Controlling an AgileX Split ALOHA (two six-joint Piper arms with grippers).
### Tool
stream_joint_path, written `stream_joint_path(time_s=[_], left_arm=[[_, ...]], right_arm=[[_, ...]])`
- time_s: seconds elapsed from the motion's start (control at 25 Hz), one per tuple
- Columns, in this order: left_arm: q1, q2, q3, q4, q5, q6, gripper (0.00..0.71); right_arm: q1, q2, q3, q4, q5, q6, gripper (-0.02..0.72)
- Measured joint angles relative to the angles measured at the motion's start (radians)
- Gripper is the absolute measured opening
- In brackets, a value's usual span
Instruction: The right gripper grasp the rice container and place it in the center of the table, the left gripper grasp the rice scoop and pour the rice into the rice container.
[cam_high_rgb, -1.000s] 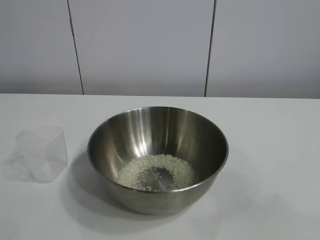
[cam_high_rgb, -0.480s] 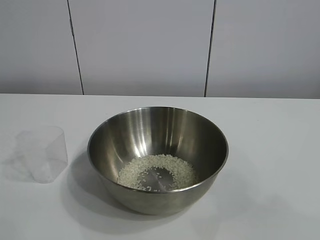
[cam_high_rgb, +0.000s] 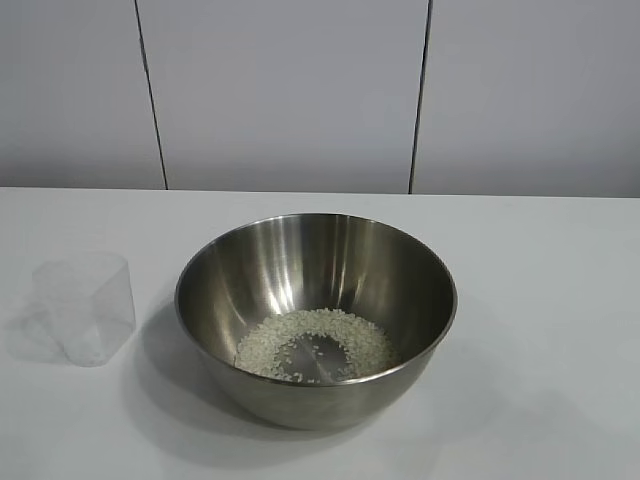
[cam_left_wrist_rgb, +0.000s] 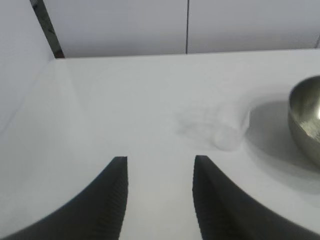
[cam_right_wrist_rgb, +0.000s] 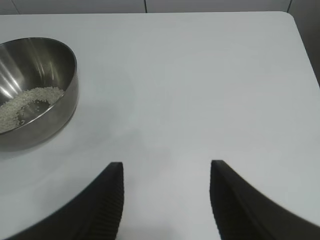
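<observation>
We see the rice container (cam_high_rgb: 316, 312) standing on the table (cam_high_rgb: 540, 300), with the rice (cam_high_rgb: 315, 344) inside it. The rice scoop (cam_high_rgb: 85, 306) stands empty just beside the container. The left gripper (cam_left_wrist_rgb: 160, 192) and the right gripper (cam_right_wrist_rgb: 165, 197) are both half open, hold nothing, and are well apart from the container. We judge little risk remains; only a careless arm could knock the light scoop over.

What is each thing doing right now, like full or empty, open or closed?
rice container: upright on the table, rice inside.
rice: loose ring on the container's bottom.
rice scoop: empty, standing left of the container, not held.
left gripper: open, holding nothing.
right gripper: open, holding nothing.
</observation>
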Motion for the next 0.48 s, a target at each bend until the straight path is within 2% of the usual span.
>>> stream_joint_path(time_s=[0.2, 0.48], left_arm=[[0.0, -0.031, 0.085, -0.01, 0.02, -0.024, 0.307], [0.0, -0.031, 0.121, -0.032, -0.024, -0.043, 0.307]], right_arm=[[0.0, 0.0, 0.0, 0.0, 0.0, 0.0, 0.356], [0.0, 0.0, 0.0, 0.001, 0.001, 0.0, 0.356]])
